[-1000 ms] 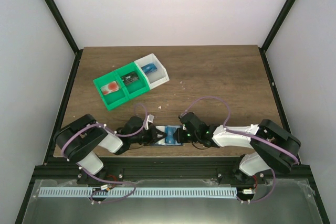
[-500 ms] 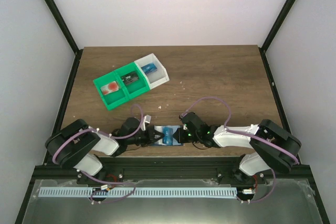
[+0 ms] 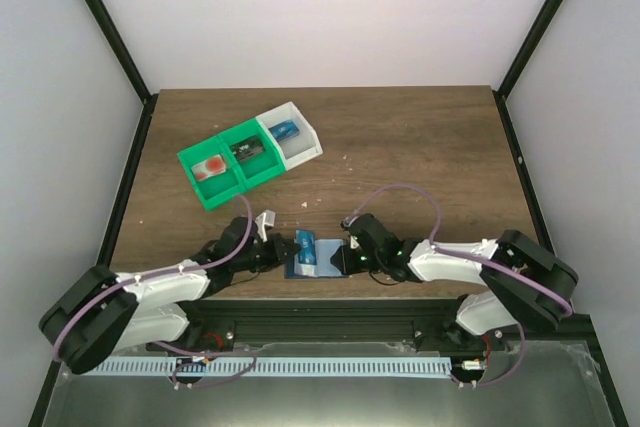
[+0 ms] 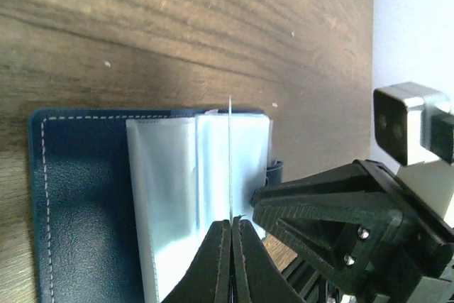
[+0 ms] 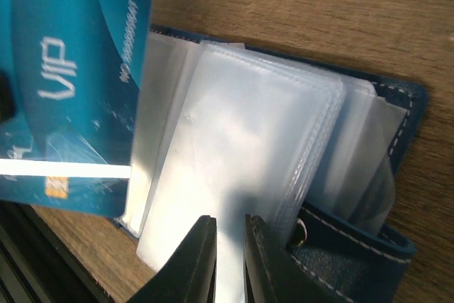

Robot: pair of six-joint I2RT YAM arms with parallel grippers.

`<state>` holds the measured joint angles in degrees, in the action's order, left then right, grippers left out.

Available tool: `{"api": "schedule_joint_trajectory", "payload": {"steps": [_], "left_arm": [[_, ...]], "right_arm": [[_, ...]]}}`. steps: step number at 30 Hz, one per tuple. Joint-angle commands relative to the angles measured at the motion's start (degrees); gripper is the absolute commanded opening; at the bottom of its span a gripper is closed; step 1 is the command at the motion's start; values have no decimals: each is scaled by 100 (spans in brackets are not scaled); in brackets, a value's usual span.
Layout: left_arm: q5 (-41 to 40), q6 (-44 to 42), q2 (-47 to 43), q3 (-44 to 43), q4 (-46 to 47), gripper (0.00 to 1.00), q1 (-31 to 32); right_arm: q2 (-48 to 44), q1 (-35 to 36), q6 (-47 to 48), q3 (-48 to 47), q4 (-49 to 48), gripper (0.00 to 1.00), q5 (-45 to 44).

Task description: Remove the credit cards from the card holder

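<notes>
At the near edge of the desk (image 3: 420,147) we find one card holder (image 4: 71,204), lying open and flat between the two pincers. Its cover is dark navy with a line of white stitching along the border, and a small tab (image 4: 275,169) projects from one edge. Inside sits a stack of clear plastic sleeves (image 5: 248,147); we cannot count them reliably. The left pincer (image 4: 231,221) is clenched on one blue card (image 5: 67,83), printed "VIP". The card is raised over the holder's left part with its face turned toward the right pincer (image 5: 228,221). Whether its lower edge touches the sleeves we cannot tell. The right pincer is open narrowly, with nothing between its fingers, over the sleeves on the tab side. Farther back, on the left of the desk and well apart from the holder, three compartments stand in one slanted row. Two belong to a green tray (image 3: 225,195) and one to a white tray (image 3: 305,152) touching it. Each compartment contains one item: a red-and-white item (image 3: 212,167), a dark item (image 3: 247,153) and a blue item (image 3: 285,130).
</notes>
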<state>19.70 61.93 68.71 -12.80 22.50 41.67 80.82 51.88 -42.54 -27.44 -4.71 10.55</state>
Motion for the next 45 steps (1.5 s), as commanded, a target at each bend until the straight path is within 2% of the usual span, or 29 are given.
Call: {"api": "schedule_joint_trajectory", "payload": {"steps": [1,4,8,14,21,24,27,34,37,42,45], "left_arm": [[-248,-371,-537,-231,-1006,0,-45],[125,-514,-870,-277,-1071,0,-69],[553,-771,-1324,-381,-1382,0,-83],[1196,-1083,-1805,-502,-1774,0,-92],[2274,-696,-2131,14,-501,0,-149],[2571,-692,-2080,-10,-409,0,-150],[2751,-746,-2024,-57,-382,0,-146],[3086,-414,-1989,134,274,0,-142],[3105,-228,-2080,298,537,0,-142],[3116,-190,-2191,410,542,0,-143],[3065,-204,-2206,392,483,0,-142]], "right_arm": [[-344,-55,500,-5,332,14,231],[-796,-55,1004,-125,330,18,635],[-1195,-92,1566,-522,1002,20,748],[-1831,-337,1917,-756,1662,27,1518],[-2227,-870,1793,-837,1802,29,3112],[-2330,-1177,1534,-729,1509,30,3709],[-2043,-1464,1521,-865,1427,31,4411],[-1643,-1514,1694,-1037,1689,35,4617],[-1694,-1514,1573,-848,1409,33,4765],[-1667,-1513,1497,-632,1209,29,5045],[-1658,-1510,1600,-574,1323,33,4836]]}}
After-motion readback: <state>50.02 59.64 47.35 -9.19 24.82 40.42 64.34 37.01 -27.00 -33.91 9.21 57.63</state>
